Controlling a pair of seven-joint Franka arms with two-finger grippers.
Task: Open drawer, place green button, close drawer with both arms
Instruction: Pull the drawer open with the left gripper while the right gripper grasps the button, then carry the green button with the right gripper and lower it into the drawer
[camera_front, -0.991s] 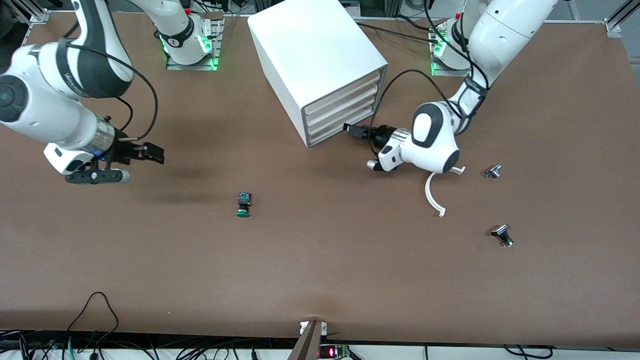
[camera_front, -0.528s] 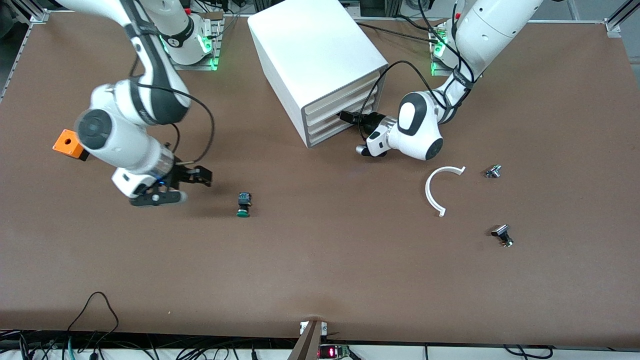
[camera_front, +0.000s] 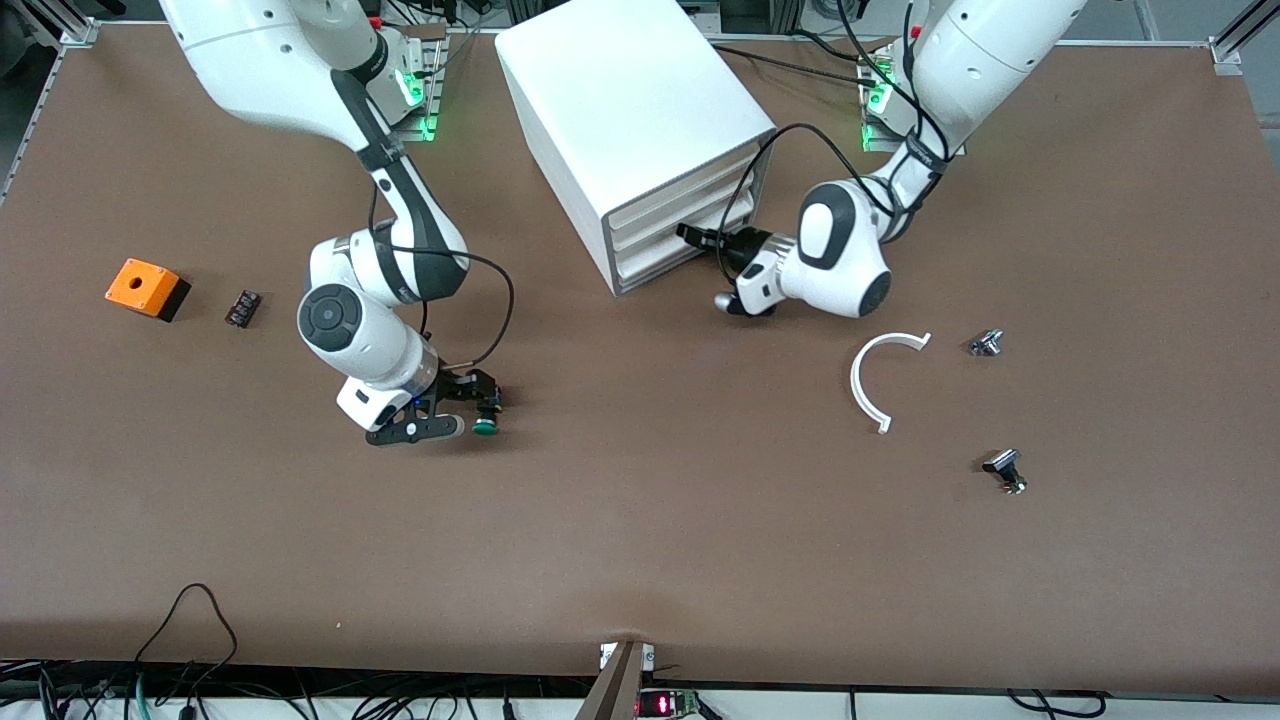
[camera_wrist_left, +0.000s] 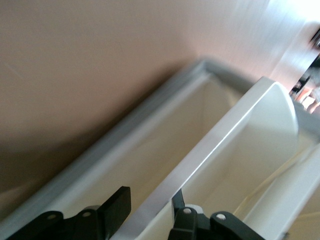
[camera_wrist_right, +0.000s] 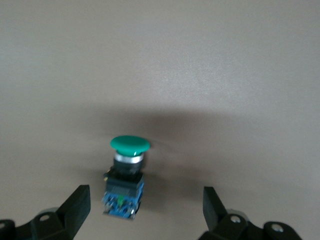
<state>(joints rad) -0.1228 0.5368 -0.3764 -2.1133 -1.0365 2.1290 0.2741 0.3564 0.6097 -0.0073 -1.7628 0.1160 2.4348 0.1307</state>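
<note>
The button lies on its side on the table, green cap toward the front camera. My right gripper is low over it and open. In the right wrist view the button sits between the fingers, closer to one, untouched; the gripper is wide open. My left gripper is at the front of the white cabinet, at the lowest drawer. In the left wrist view its fingers are closed in on either side of the drawer's white front lip.
An orange box and a small black part lie toward the right arm's end. A white curved strip and two silver-black parts lie toward the left arm's end.
My right arm swung in from its end of the table and lowered its open gripper around the button. My left gripper moved up against the drawer front and stayed there.
</note>
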